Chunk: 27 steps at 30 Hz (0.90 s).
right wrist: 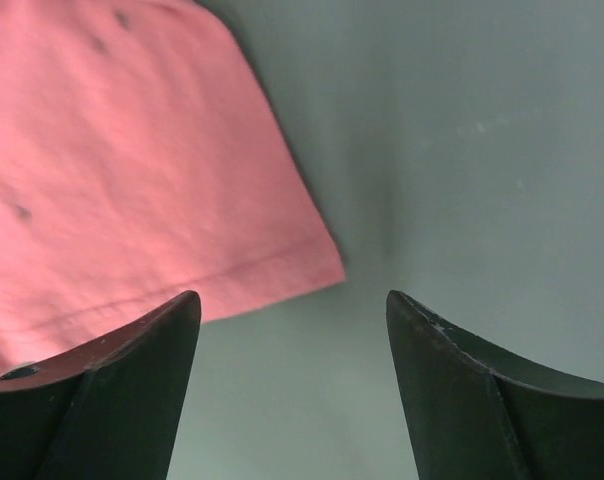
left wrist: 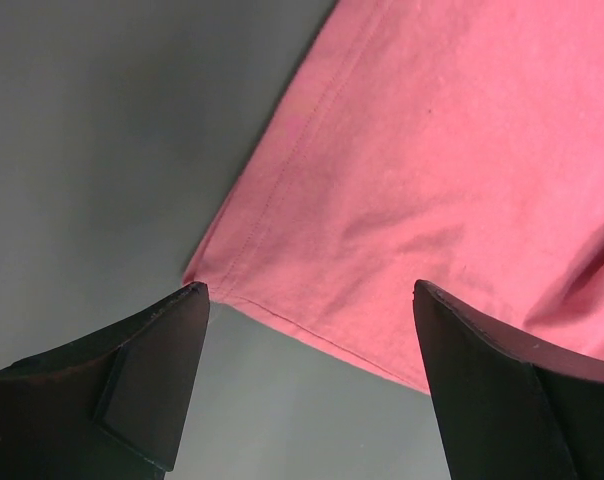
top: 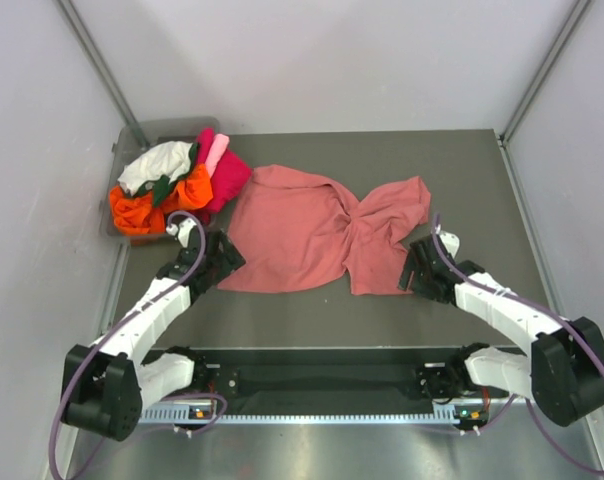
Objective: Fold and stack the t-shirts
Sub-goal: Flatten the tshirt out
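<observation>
The dusty salmon-pink t-shirt [top: 312,230] lies spread on the grey table, bunched and twisted at its middle. My left gripper [top: 222,262] is open and empty just off the shirt's near-left hem corner [left wrist: 197,272]. My right gripper [top: 414,272] is open and empty just off the near-right hem corner [right wrist: 322,265]. Both hover low at the cloth's edge and touch nothing. The other t-shirts, orange [top: 142,208], magenta [top: 227,178], light pink [top: 216,152], white [top: 157,163] and dark green [top: 162,188], lie heaped at the back left.
The heap sits in a clear bin [top: 132,135] in the back-left corner. White enclosure walls [top: 42,150] close in the table on the left, back and right. A metal rail [top: 312,410] with the arm bases runs along the near edge.
</observation>
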Each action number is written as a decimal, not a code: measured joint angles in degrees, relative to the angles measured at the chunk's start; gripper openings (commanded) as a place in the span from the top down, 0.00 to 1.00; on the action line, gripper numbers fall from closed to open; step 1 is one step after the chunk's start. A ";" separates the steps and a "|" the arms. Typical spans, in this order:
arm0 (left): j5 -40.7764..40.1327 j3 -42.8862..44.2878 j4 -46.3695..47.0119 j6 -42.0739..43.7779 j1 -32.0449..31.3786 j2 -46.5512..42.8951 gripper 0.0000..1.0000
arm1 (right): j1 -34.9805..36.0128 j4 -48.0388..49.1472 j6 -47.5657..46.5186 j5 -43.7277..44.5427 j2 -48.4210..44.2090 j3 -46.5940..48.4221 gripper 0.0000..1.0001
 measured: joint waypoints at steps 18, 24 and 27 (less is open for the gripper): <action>-6.88 -0.61 -6.27 -1.51 0.02 -13.09 0.15 | -0.02 5.44 3.23 4.33 4.59 -1.79 0.55; -8.11 -0.61 -6.88 -1.38 0.02 -15.56 0.14 | -0.24 6.45 3.87 5.55 7.63 -0.04 0.83; -8.26 -0.61 -7.26 -0.98 0.00 -15.52 0.14 | -0.26 6.62 4.61 5.29 7.63 -0.15 1.00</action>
